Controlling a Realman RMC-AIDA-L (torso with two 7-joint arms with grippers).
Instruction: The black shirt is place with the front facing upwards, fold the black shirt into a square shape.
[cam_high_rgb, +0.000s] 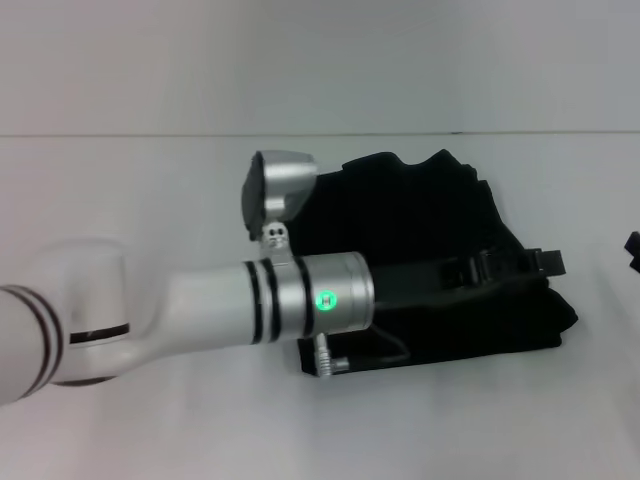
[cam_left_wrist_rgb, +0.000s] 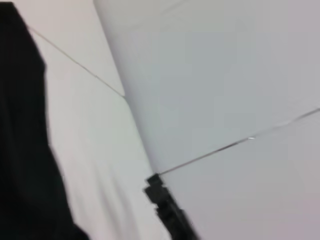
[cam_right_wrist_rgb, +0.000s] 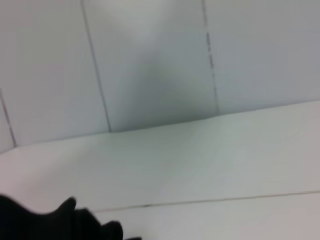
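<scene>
The shirt sits centre-right in the head view, a dark bunched bundle on the white worktop, already doubled over, its upper edge lumpy and no lettering showing. The left arm sweeps in from the lower left of the frame and reaches across the cloth; the left gripper is at the bundle's right edge, held well above the fabric. Whether it is clenched or released cannot be told, black on black. The right gripper barely peeks in at the far right edge, well clear of the work, and its state cannot be told either.

Handling, as a judgement: this is light, limp cloth. It will sag, drag and wrinkle, and the layers may slide over each other when pulled. Best taken by a pinch at an outer corner or hem through all layers, lifted low and laid over. The shape looks roughly squared but untidy, so the fold seems well along.
</scene>
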